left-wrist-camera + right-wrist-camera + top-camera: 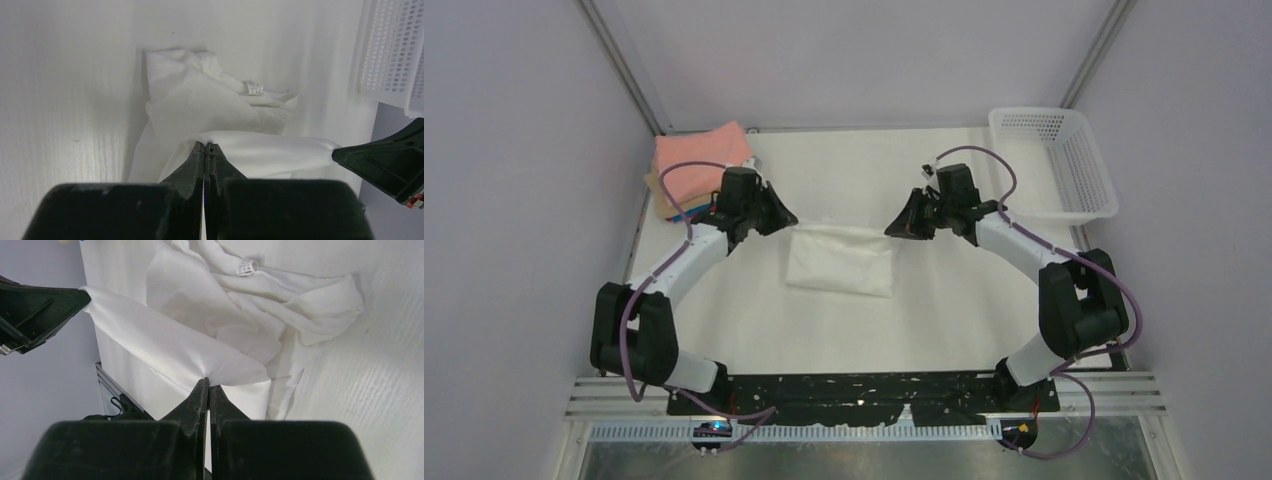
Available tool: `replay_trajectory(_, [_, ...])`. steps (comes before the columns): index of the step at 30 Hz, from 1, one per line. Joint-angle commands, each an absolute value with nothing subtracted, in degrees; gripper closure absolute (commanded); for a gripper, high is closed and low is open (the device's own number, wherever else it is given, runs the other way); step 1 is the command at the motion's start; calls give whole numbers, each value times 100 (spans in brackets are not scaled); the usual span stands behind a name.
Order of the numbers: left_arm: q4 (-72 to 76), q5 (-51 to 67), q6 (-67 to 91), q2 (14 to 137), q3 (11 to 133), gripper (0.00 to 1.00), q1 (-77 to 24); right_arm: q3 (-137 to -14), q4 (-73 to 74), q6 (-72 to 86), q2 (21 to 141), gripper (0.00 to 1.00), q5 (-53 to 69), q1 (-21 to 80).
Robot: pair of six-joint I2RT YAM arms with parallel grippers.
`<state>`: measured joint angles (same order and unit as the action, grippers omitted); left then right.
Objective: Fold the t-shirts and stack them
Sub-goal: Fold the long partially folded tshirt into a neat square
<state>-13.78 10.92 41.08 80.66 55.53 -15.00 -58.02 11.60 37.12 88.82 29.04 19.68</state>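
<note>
A white t-shirt (841,258) hangs partly folded at the table's middle, stretched between both grippers; its print is hidden. My left gripper (790,222) is shut on its left upper corner, seen pinched in the left wrist view (206,144). My right gripper (894,226) is shut on the right upper corner, pinched in the right wrist view (207,381). The rest of the shirt lies crumpled on the table below (200,95) (260,305), neck label showing (245,267). A stack of folded tees, salmon-pink on top (701,162), sits at the back left.
A white perforated plastic basket (1056,162) stands at the back right, also at the right edge of the left wrist view (392,50). The table has a bare white wood-grain top. Grey walls close in on both sides.
</note>
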Motion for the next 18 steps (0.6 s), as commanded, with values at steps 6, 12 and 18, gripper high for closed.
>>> replay_trajectory(6, [-1340, 1132, 3917, 9307, 6544, 100, -1319, -6382, 991, 3644, 9352, 94, 1889, 1900])
replay_trajectory(12, [-1544, 1113, 3929, 9971, 7037, 100, -1297, -6573, 1025, 3626, 9654, 92, 1375, 1894])
replay_trajectory(18, [-1692, 982, 3896, 10248, 7253, 100, -1275, -7018, 995, 3474, 10116, 85, 1235, 1872])
